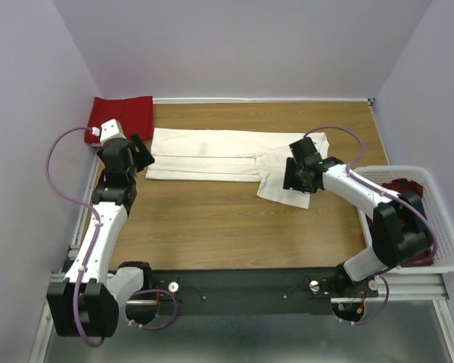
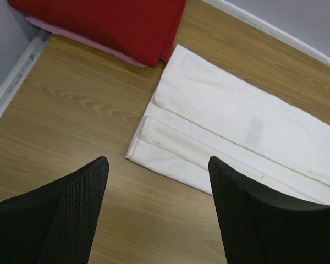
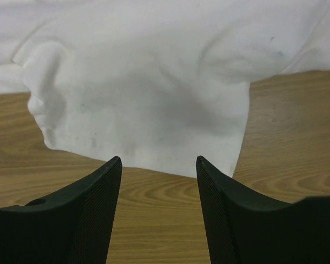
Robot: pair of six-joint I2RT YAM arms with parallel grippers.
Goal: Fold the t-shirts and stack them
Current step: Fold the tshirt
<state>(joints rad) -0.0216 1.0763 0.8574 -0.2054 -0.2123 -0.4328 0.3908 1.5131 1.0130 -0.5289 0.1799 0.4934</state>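
A large cream-white t-shirt [image 1: 212, 153] lies folded into a long band across the back of the table, with one sleeve [image 1: 284, 189] sticking out toward me. My left gripper [image 1: 142, 153] hovers open just off the band's left end [image 2: 170, 154], with bare wood between its fingers [image 2: 71, 209]. My right gripper [image 1: 296, 177] is open over the sleeve's near edge [image 3: 154, 110] and holds nothing. A bright red t-shirt [image 1: 122, 113] lies folded in the back left corner [image 2: 110, 22]. A dark red t-shirt [image 1: 405, 187] sits in the basket, partly hidden by my right arm.
The white lattice basket [image 1: 443, 227] stands at the right edge of the table. Walls close in the back and both sides. Bare wood [image 1: 212, 227] stretches between the white shirt and the arm bases.
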